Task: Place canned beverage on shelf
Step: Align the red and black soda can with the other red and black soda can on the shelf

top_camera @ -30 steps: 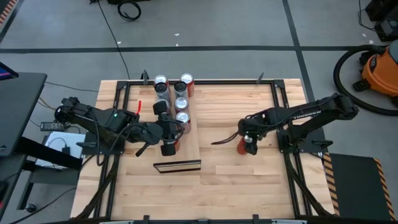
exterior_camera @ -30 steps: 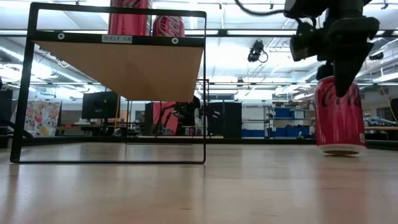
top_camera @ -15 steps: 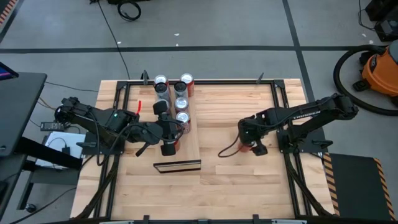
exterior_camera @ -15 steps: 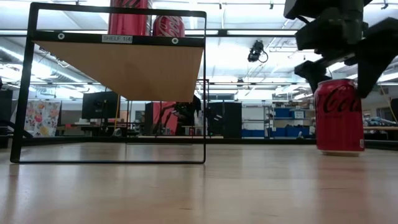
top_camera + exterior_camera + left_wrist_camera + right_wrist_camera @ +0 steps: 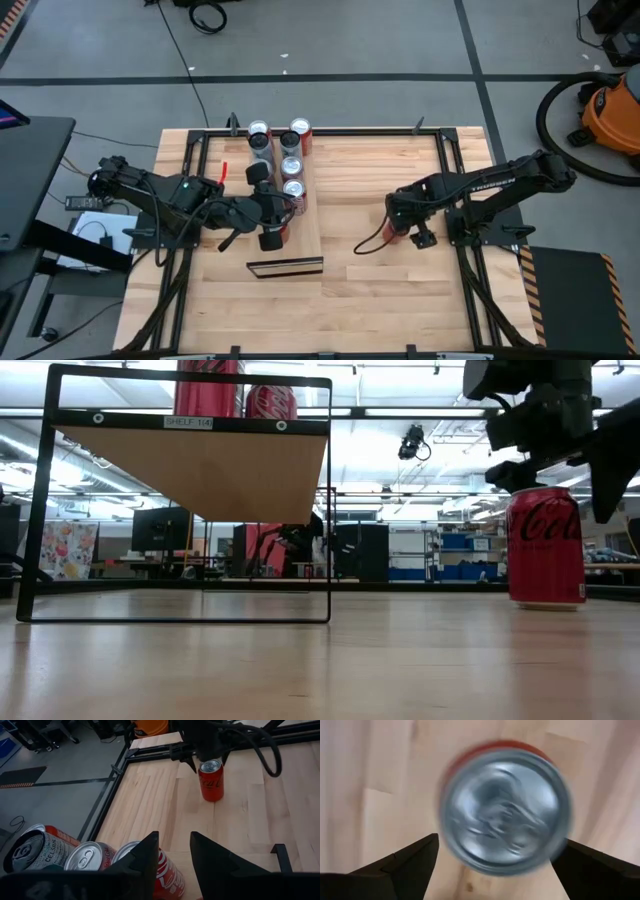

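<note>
A red canned beverage [image 5: 545, 546] stands upright on its base on the wooden table, right of centre [image 5: 392, 234]. My right gripper [image 5: 558, 480] hangs over it, pointing down and open. Its fingers stand on either side of the can's top [image 5: 505, 810], clear of it. The shelf [image 5: 303, 245], a pale slab in a black wire frame [image 5: 330, 510], stands left of centre and carries several cans [image 5: 291, 166]. My left gripper [image 5: 174, 850] hovers over those cans, its fingers a narrow gap apart with nothing between them.
Black rails [image 5: 458, 200] border the table. Bare wood [image 5: 350, 200] lies between the shelf and the red can. Cans [image 5: 208, 387] on the shelf top rise above its frame. On the floor at the far right sits an orange vacuum [image 5: 612, 110].
My right gripper has rolled about its downward axis above the red can, so its fingers now stand at the can's two sides. The can, a little tipped before, now stands flat on the table.
</note>
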You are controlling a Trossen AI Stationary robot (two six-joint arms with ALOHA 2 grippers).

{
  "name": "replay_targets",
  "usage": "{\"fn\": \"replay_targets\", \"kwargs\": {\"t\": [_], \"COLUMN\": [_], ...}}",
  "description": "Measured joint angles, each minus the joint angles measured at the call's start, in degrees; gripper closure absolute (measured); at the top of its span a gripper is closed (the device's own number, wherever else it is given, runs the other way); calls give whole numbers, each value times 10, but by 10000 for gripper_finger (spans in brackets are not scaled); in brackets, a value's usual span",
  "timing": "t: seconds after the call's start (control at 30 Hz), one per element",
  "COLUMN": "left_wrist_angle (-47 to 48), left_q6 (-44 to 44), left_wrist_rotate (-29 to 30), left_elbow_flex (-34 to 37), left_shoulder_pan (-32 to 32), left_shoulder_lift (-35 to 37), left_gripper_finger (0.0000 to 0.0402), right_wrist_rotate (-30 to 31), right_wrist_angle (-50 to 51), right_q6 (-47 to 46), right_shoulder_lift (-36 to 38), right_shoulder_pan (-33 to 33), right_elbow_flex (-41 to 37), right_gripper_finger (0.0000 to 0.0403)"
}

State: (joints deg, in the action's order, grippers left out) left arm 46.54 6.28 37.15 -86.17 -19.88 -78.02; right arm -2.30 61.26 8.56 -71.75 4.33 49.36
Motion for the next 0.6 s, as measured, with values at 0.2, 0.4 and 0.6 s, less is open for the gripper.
{"fn": "replay_targets", "kwargs": {"t": [0.2,0.4,0.6], "left_wrist_angle": [0,0,0], "left_q6": [5,5,6], "left_wrist_rotate": [0,0,0], "left_elbow_flex": [0,0,0], "left_shoulder_pan": [0,0,0], "left_shoulder_lift": [0,0,0], "left_gripper_finger": [281,281,281], "right_wrist_rotate": [-24,-108,-144], "right_wrist_angle": [-12,-26,-63], "right_q6": [-65,-216,-287], "right_shoulder_lift": [0,0,0], "right_shoulder_pan": [27,69,115], "right_elbow_flex": [0,0,0], "right_gripper_finger": [28,28,28]}}
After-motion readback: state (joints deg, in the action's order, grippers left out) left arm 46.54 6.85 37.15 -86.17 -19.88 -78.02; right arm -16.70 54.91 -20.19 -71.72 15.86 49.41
